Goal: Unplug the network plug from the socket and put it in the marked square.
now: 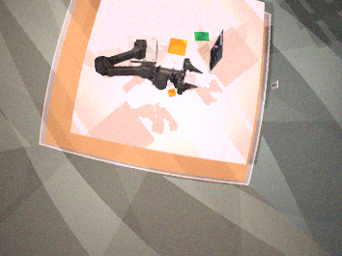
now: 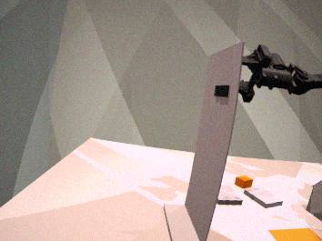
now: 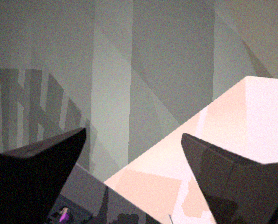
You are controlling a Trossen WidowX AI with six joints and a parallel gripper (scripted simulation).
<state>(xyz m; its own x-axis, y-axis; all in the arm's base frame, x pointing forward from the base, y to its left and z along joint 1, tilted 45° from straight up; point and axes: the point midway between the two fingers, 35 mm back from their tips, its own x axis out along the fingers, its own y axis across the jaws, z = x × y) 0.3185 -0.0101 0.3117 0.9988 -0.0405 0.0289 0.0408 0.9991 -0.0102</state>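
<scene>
Top view: a dark robot arm [image 1: 126,61] reaches across a pale table [image 1: 159,141] toward an upright panel [image 1: 215,51]. Its gripper [image 1: 195,77] is spread wide and grasps nothing, short of the panel. A magenta plug [image 1: 215,44] sits on the panel's face. An orange square [image 1: 178,46], a green patch [image 1: 201,36] and a small orange block [image 1: 171,92] lie nearby.

Exterior view: the panel [image 2: 214,155] shows its back, with a dark socket housing [image 2: 222,91]; the gripper [image 2: 250,75] hovers behind it, high above the table.

Wrist view: two dark fingers frame the panel's top edge, the magenta plug [image 3: 63,216] low at left.
</scene>
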